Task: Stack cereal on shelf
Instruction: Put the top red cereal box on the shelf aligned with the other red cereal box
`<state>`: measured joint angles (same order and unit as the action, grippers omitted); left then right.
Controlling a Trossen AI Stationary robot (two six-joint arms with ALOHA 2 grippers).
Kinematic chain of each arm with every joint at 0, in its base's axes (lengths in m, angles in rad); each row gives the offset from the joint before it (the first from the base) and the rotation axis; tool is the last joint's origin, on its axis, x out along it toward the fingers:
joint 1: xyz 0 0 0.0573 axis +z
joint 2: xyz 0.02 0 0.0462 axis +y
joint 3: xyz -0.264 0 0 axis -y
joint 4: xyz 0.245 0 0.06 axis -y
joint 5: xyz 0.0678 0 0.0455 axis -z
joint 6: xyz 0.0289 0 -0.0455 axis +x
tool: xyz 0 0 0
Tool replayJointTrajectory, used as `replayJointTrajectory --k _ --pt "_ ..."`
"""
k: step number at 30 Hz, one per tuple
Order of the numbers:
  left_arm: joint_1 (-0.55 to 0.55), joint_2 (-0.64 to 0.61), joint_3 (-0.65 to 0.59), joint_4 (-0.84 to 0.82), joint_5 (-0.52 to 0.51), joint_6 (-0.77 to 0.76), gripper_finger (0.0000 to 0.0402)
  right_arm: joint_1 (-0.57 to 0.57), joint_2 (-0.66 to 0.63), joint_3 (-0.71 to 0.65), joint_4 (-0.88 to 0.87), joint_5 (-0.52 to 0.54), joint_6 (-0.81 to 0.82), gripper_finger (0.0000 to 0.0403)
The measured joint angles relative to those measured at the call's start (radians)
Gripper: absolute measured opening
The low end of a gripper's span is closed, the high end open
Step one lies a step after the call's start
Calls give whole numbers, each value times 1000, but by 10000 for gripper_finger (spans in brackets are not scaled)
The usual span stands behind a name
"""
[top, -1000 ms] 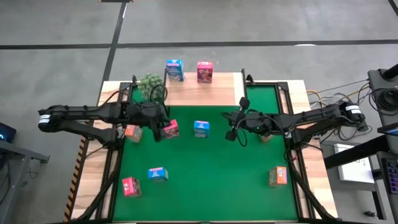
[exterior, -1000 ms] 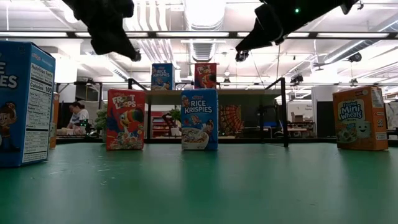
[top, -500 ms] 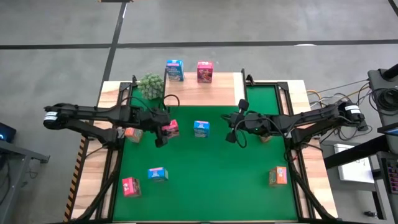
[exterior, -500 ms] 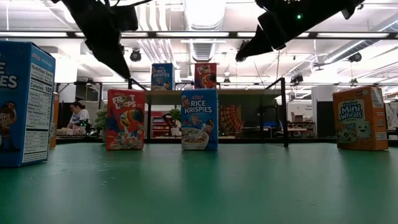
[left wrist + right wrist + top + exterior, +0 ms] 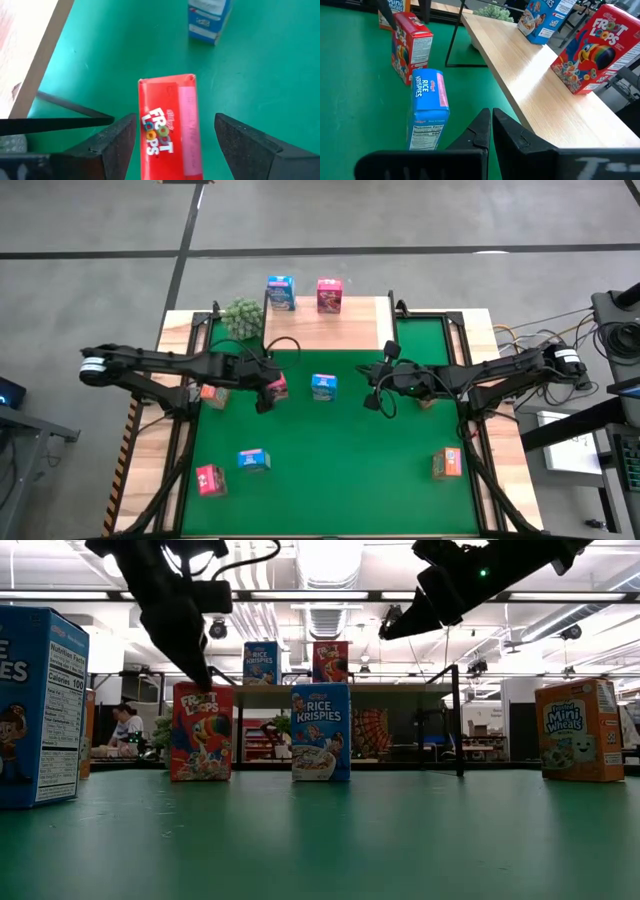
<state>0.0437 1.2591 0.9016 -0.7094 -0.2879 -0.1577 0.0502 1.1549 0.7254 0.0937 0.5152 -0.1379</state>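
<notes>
A red Froot Loops cereal box (image 5: 170, 125) stands upright on the green mat (image 5: 350, 450). My left gripper (image 5: 175, 145) is open and tipped down over the box's top, one finger on each side with a gap to the box; in the low view its tips (image 5: 200, 675) hang just above the box (image 5: 202, 732). A blue Rice Krispies box (image 5: 323, 386) stands beside it. My right gripper (image 5: 490, 127) hovers shut beyond the blue box (image 5: 427, 110). The wooden shelf (image 5: 350, 330) at the far edge carries a blue box (image 5: 281, 292) and a pink-red box (image 5: 329, 295).
A green plant (image 5: 241, 315) sits at the shelf's left end. Other cereal boxes stand on the mat: orange (image 5: 213, 393) under the left arm, blue (image 5: 254, 461) and red (image 5: 210, 479) near left, orange (image 5: 446, 464) near right. A person (image 5: 125, 725) sits in the room behind.
My left gripper has come down toward the red Froot Loops box, tipping more steeply downward, and its fingers have spread open around the box's top. The box has stayed in place.
</notes>
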Motion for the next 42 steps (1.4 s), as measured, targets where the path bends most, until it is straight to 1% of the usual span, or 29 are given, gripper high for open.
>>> replayJointTrajectory --k 6,10,16,28,32,38,42 --pt "0 -1 0 -7 -2 0 252 0 0 0 -2 0 11 9" --pt "2 -4 -4 -11 -28 0 252 0 0 0 -2 0 11 9" --pt "4 10 -48 7 -27 -11 249 0 1 0 -10 0 21 9" --pt "3 10 -52 18 -8 -23 184 0 1 0 -10 0 31 9" --pt "3 10 -52 18 18 -23 167 0 1 0 -10 0 32 9" --pt "3 4 -51 18 49 -23 156 0 1 0 -10 0 32 9" --pt "1 2 -19 9 87 -22 156 0 1 0 -13 0 32 9"
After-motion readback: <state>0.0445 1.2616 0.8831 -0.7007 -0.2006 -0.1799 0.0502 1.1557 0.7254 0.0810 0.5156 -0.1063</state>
